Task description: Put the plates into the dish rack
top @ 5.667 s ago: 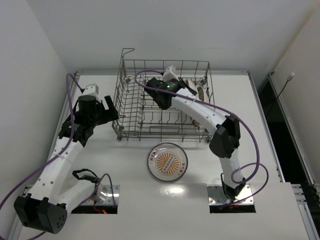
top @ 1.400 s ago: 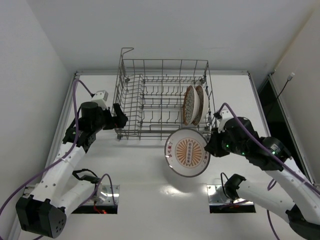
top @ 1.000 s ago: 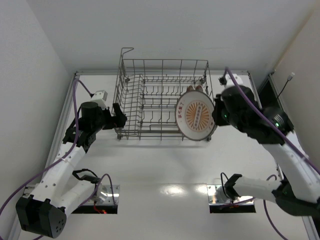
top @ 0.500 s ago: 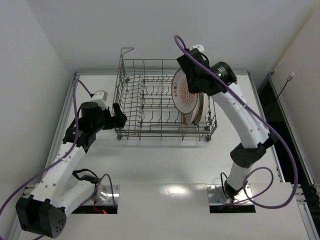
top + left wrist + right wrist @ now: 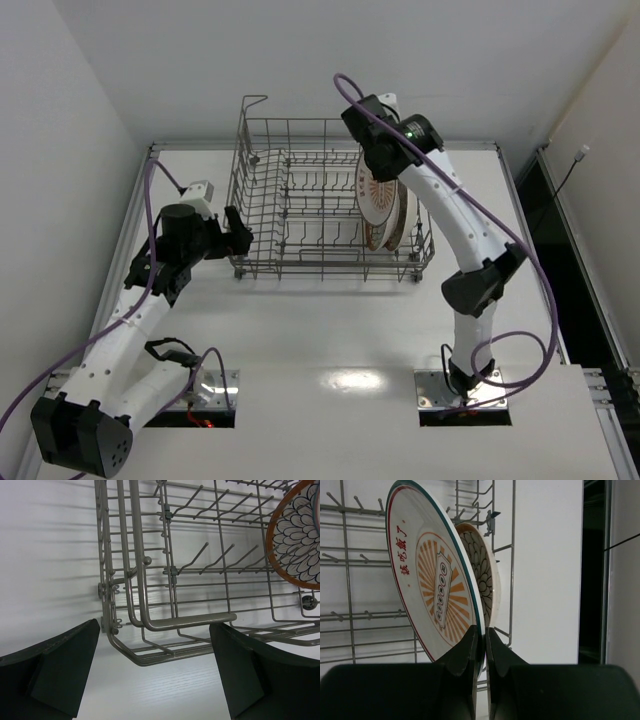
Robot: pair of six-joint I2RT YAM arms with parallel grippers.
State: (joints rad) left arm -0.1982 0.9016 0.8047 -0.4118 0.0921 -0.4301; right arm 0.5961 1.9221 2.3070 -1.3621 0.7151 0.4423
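Though half-hidden behind sunburst plate (image 5: 440,590), floral plate (image 5: 481,580) in rack (image 5: 300,200).

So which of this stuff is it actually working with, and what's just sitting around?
In the job: sunburst plate, pinched by the right gripper; brown-rimmed plates standing in the dish rack; left gripper, open beside the rack.
Just there: purple cables, white table.

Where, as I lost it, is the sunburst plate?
Top view: sunburst plate on edge at the dish rack's right end, beside the floral plates, in the right gripper.
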